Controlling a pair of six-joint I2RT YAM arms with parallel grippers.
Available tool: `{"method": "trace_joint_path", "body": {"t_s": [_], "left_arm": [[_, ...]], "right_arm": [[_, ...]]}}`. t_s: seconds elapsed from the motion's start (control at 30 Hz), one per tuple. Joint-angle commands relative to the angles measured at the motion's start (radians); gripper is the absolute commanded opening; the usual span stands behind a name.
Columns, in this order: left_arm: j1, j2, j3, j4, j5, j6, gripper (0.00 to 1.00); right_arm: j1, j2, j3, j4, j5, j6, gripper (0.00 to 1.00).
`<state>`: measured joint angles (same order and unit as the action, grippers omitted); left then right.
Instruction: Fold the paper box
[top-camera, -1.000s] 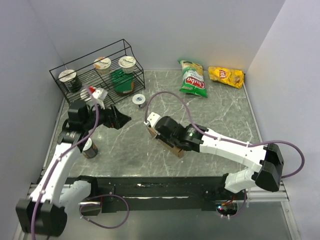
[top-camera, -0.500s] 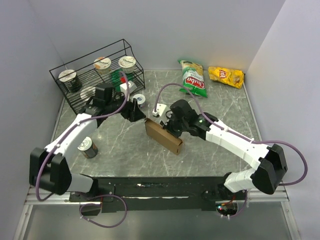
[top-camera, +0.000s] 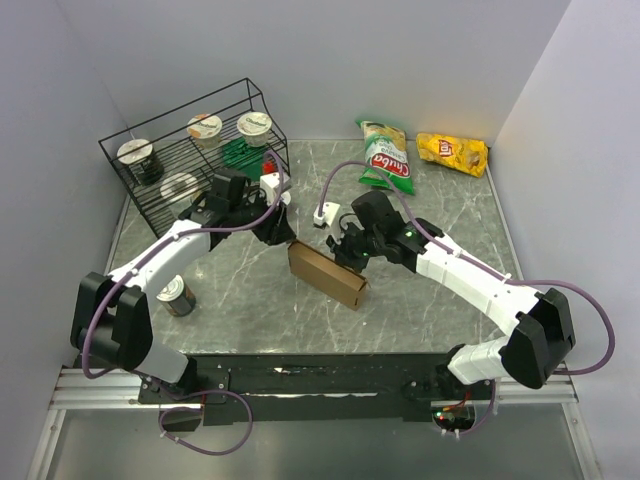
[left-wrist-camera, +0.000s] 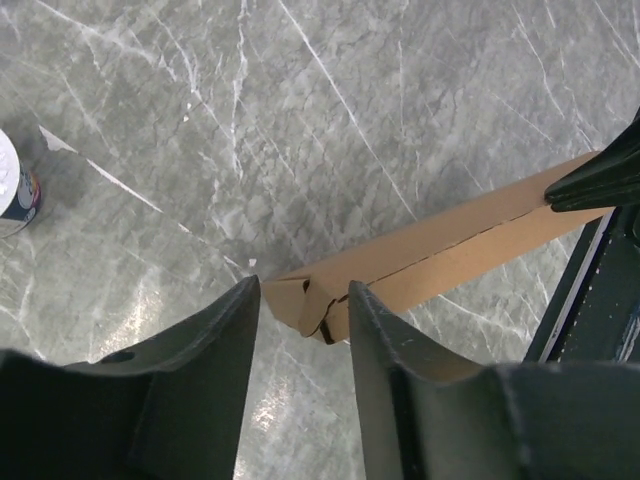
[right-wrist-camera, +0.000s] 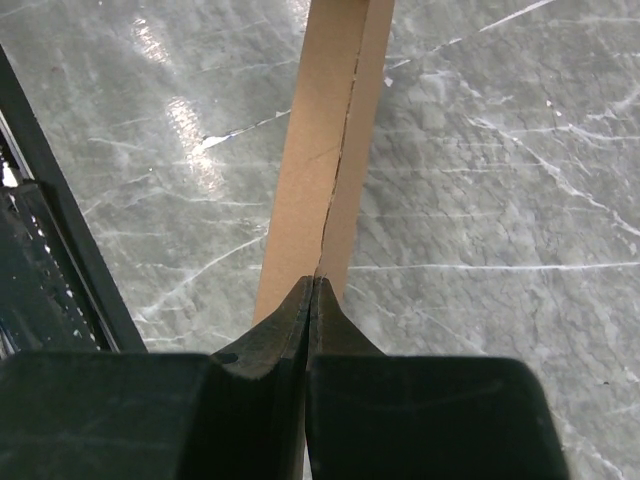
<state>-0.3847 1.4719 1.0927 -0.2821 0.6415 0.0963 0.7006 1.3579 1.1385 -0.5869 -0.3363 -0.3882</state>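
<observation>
The paper box (top-camera: 325, 275) is a long flat brown cardboard piece lying slantwise mid-table. In the left wrist view its near end (left-wrist-camera: 430, 265) shows a tucked flap. My left gripper (top-camera: 283, 235) hovers at the box's far-left end, open, with that end corner between its fingertips (left-wrist-camera: 303, 290). From the right, my right gripper (top-camera: 347, 250) comes down onto the box. It is shut, nothing between its fingers, and its tips (right-wrist-camera: 314, 282) rest on the seam running along the top of the box (right-wrist-camera: 320, 150).
A black wire rack (top-camera: 190, 150) with several cups stands at the back left. A tin can (top-camera: 178, 295) stands near the left arm, and a small white-lidded cup at the left wrist view's edge (left-wrist-camera: 15, 190). A green chip bag (top-camera: 385, 155) and a yellow one (top-camera: 452, 152) lie at the back right.
My left arm has swung right from the rack side to the box's left end, and its jaws have narrowed. The right gripper has shifted back along the box, still shut.
</observation>
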Motion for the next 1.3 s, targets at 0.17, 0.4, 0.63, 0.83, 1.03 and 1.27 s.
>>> {"method": "trace_joint_path", "body": {"t_s": [0.17, 0.4, 0.63, 0.83, 1.03, 1.27], "left_arm": [[-0.023, -0.010, 0.012, 0.012, -0.031, 0.057, 0.36], [-0.023, -0.074, -0.039, 0.029, -0.026, 0.048, 0.59], [-0.020, -0.053, -0.033, 0.032, -0.006, 0.057, 0.53], [-0.020, -0.004, 0.007, 0.008, 0.018, 0.066, 0.38], [-0.020, 0.002, 0.006, 0.021, 0.024, 0.059, 0.31], [-0.028, 0.014, -0.001, 0.047, 0.056, 0.040, 0.23]], "right_arm": [[-0.012, 0.014, -0.002, -0.014, -0.029, -0.008, 0.00], [-0.015, 0.017, 0.003, -0.019, -0.030, -0.003, 0.00], [-0.016, 0.014, 0.001, -0.018, -0.030, -0.001, 0.00], [-0.015, 0.014, 0.000, -0.018, -0.026, -0.001, 0.00], [-0.015, 0.018, -0.003, -0.016, -0.027, -0.001, 0.00], [-0.016, 0.026, 0.000, -0.016, -0.026, -0.005, 0.00]]}}
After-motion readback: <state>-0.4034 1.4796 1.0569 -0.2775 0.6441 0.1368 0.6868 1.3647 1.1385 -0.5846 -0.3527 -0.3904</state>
